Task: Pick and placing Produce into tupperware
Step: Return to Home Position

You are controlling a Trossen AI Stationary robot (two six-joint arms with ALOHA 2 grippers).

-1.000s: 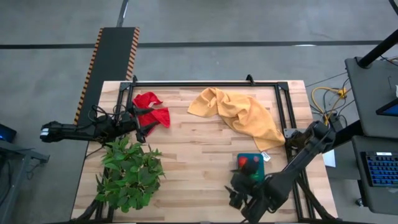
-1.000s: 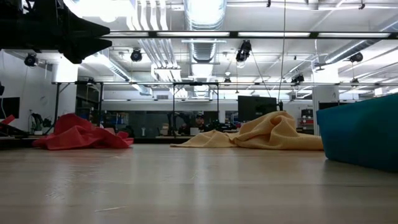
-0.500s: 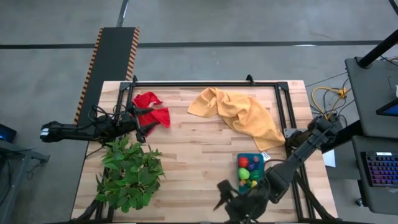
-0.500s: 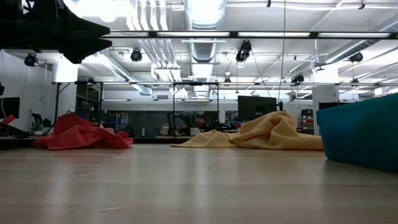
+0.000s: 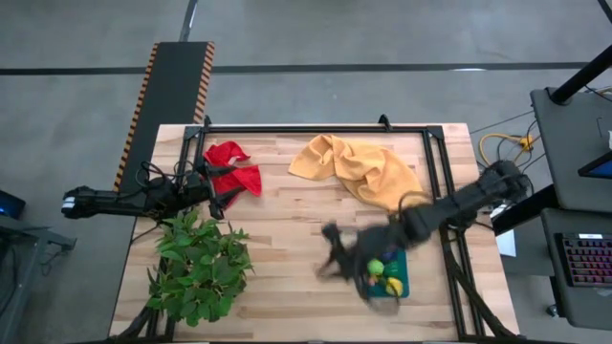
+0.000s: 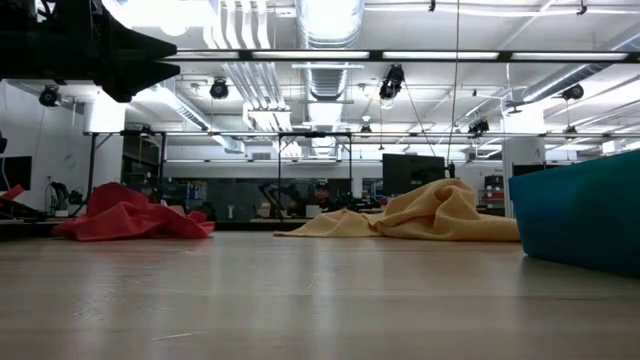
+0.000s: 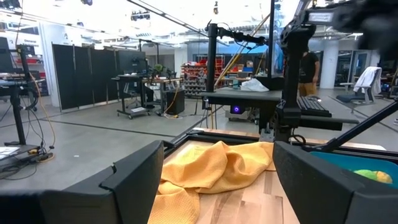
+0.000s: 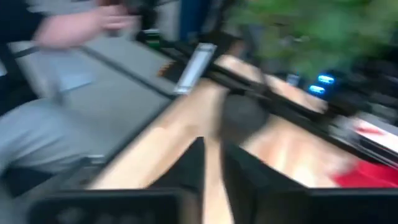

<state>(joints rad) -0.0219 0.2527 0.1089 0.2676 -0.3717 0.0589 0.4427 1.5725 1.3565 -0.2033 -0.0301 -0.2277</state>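
The teal container (image 5: 404, 267) is seen on the wooden table (image 5: 287, 239), near its front right corner, and is partly covered by the right arm (image 5: 459, 203), which is stretched across it from the right. Inside the container a lime green toy fruit (image 5: 377, 268) and a yellow toy fruit (image 5: 393, 285) can be made out; whatever else is in it is hidden under the arm.

The right gripper (image 5: 331, 254) is held just past the container's left side, over bare wood. It is blurred, so whether it is released or clenched cannot be told.

The left gripper (image 5: 218, 194) is held well to the left of the container, above the red cloth (image 5: 234, 169). It is released, its fingers (image 7: 134, 180) spread wide apart.

A yellow cloth (image 5: 368, 172) is bunched just behind the container, toward the table's far edge. A leafy plant (image 5: 196, 266) is placed well to the container's left.
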